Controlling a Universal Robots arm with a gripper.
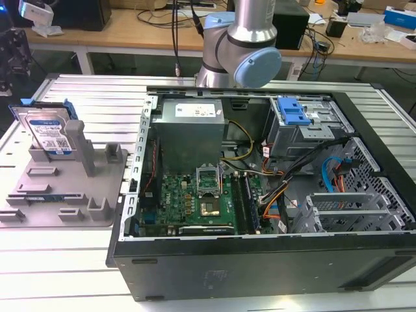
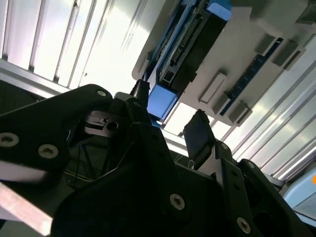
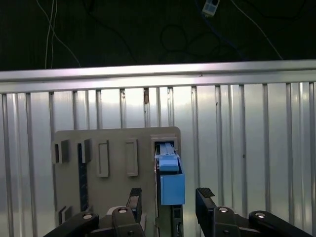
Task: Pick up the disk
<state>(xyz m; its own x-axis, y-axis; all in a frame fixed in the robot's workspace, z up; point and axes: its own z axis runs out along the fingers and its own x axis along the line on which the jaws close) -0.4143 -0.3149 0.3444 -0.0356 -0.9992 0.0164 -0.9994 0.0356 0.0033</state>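
Step, by my read: pre-grasp, lining up over disk. Tool [image 3: 170,193] wide open, holds nothing. Its fingers flank disk's top edge in first wrist view, w/o touching.

Disk [image 1: 47,130] stands on edge in grey plastic holder [image 1: 71,195], exterior view's left, on ribbed metal worktop [image 3: 237,148].

Disk: thin rect. slab, silver-grey metal, glossy label, blue plastic trim.

Grasp prob. needs fingers square on flat faces, clear of holder posts. Smooth faces may slip.

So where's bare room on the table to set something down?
Bare ribbed table on the near side of the grey holder, and a strip between the holder and the arm. Inside the computer case is crowded.
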